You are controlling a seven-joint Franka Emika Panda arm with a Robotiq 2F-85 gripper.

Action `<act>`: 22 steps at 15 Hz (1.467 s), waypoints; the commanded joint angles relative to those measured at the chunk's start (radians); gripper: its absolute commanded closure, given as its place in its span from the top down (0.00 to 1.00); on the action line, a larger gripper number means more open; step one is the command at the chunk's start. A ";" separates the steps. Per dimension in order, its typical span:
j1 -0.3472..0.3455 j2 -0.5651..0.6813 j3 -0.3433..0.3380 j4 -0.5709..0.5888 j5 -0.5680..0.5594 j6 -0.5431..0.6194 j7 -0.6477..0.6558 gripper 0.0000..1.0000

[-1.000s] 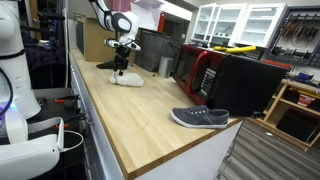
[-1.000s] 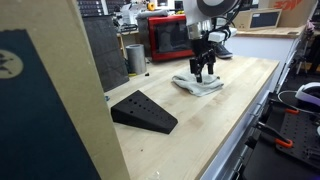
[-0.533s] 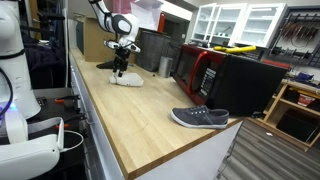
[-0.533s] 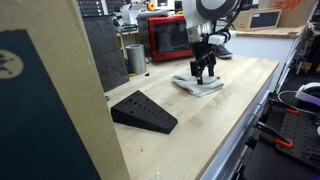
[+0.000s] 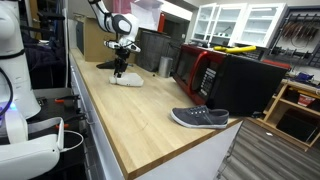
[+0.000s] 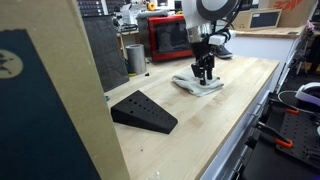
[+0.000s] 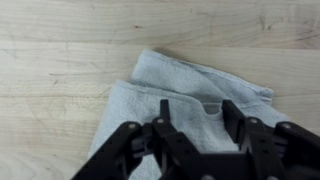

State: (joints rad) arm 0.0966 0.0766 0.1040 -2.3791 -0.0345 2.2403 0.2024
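A crumpled light grey cloth [image 7: 160,95] lies on the wooden countertop [image 7: 60,40]. It shows in both exterior views [image 5: 127,80] [image 6: 197,86]. My gripper [image 7: 198,112] points straight down over the cloth, right above it. Its two black fingers [image 7: 165,110] stand apart, with a raised fold of cloth between them. In both exterior views the gripper [image 5: 120,68] [image 6: 204,73] sits at the cloth's top surface. I cannot tell whether the fingertips touch the fabric.
A grey shoe [image 5: 200,117] lies near the counter's end. A red microwave [image 5: 197,70] [image 6: 168,37] and a metal cup [image 6: 135,58] stand at the back. A black wedge [image 6: 143,111] sits on the counter. A large black box [image 5: 248,85] stands beside the microwave.
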 commanded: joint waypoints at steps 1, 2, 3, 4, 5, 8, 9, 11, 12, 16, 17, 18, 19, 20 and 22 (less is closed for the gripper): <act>0.009 0.005 -0.005 0.012 -0.023 -0.004 0.032 0.27; 0.009 0.005 -0.005 0.013 -0.022 -0.004 0.032 0.20; 0.010 0.005 -0.004 0.013 -0.021 -0.004 0.031 0.12; 0.010 0.005 -0.004 0.013 -0.020 -0.005 0.030 0.05; 0.010 0.001 -0.004 0.012 -0.017 -0.005 0.028 0.00; 0.007 -0.026 -0.006 0.009 -0.004 -0.010 0.035 0.00; 0.001 -0.049 -0.010 0.008 0.014 -0.019 0.025 0.01; -0.013 -0.091 -0.021 0.008 0.043 -0.027 0.016 0.01; -0.022 -0.117 -0.032 0.005 0.049 -0.030 0.021 0.01; -0.067 -0.203 -0.075 0.009 0.027 -0.054 0.049 0.01; -0.081 -0.219 -0.084 0.011 0.020 -0.058 0.058 0.01; -0.096 -0.234 -0.093 0.014 0.013 -0.062 0.071 0.01; -0.111 -0.247 -0.100 0.014 0.001 -0.062 0.084 0.01; -0.127 -0.261 -0.109 0.011 -0.010 -0.061 0.099 0.01; -0.158 -0.286 -0.126 0.004 -0.013 -0.059 0.118 0.01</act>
State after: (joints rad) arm -0.0273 -0.1606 -0.0073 -2.3667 -0.0290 2.2105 0.2664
